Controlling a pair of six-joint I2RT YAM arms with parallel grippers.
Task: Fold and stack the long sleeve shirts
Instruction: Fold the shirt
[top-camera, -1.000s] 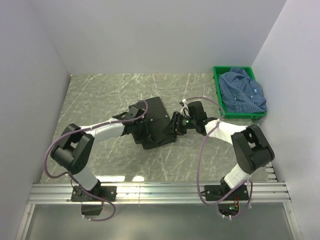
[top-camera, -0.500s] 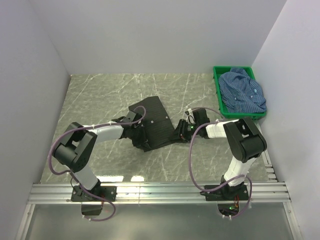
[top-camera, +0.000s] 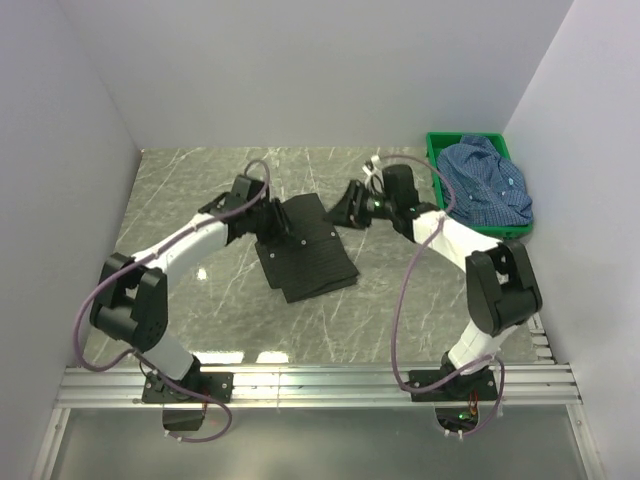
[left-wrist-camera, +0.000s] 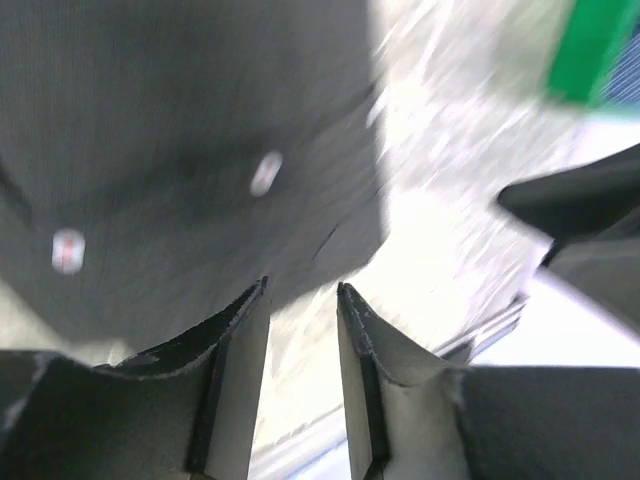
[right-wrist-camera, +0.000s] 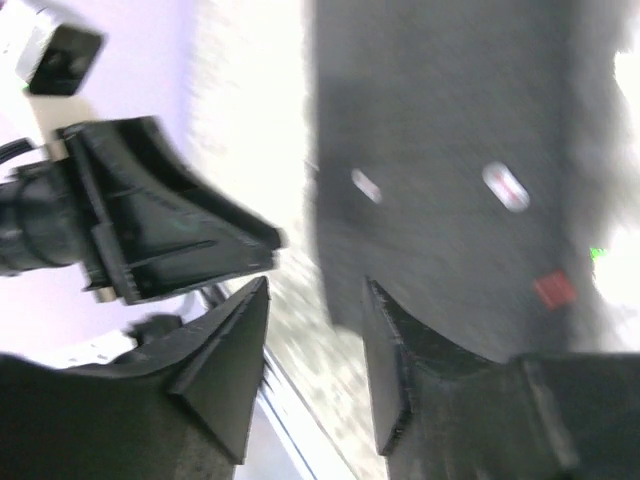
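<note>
The black shirt (top-camera: 305, 252) lies folded in a flat rectangle on the marble table (top-camera: 180, 200). My left gripper (top-camera: 280, 222) is open and empty at the shirt's far left corner. My right gripper (top-camera: 347, 208) is open and empty just off its far right corner. In the left wrist view my gripper (left-wrist-camera: 302, 290) hovers over the shirt's edge (left-wrist-camera: 180, 130). In the right wrist view my gripper (right-wrist-camera: 316, 290) is beside the shirt (right-wrist-camera: 450, 150), whose red label (right-wrist-camera: 553, 290) shows. The blue checked shirt (top-camera: 487, 183) lies crumpled in the crate.
The green crate (top-camera: 436, 175) stands at the table's far right corner against the wall, close behind the right arm. White walls close in on three sides. A metal rail (top-camera: 320, 385) runs along the near edge by the arm bases.
Both grippers have moved from the shirt's near part up to its far end. The black shirt has been let go and now lies folded in a rectangle.
</note>
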